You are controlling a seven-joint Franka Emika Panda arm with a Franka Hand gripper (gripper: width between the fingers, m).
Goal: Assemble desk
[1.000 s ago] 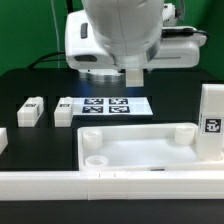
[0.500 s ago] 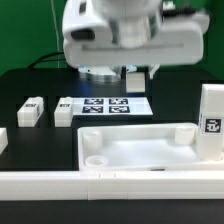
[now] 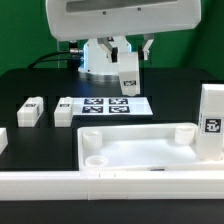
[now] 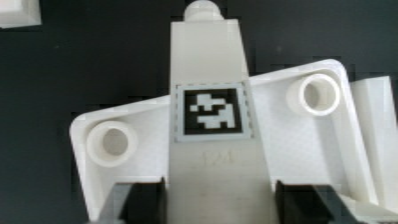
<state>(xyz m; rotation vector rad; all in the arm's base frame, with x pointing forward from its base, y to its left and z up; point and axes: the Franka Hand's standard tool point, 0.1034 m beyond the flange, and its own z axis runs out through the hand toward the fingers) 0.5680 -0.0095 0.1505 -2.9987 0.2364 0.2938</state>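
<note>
My gripper (image 3: 128, 52) is shut on a white square desk leg (image 3: 128, 74) with a black-and-white tag and holds it in the air above the back of the table. In the wrist view the leg (image 4: 214, 90) runs out from between the two dark fingers (image 4: 151, 205) of the gripper (image 4: 222, 205). The white desk slab (image 3: 140, 152) lies at the front; in the wrist view the slab (image 4: 134, 120) lies below the leg, a round socket on each side. Two legs (image 3: 30, 112) (image 3: 64, 112) lie flat at the exterior view's left. Another leg (image 3: 211, 122) stands upright at the right.
The marker board (image 3: 108, 105) lies behind the slab, under the held leg. A long low white rail (image 3: 60, 186) runs along the front edge. A white piece (image 3: 2, 140) shows at the far left edge. The robot's base (image 3: 100, 60) stands at the back.
The arm's bulky body has risen out of the middle of the exterior view. The gripper and the held leg now hang in plain sight above the marker board.
</note>
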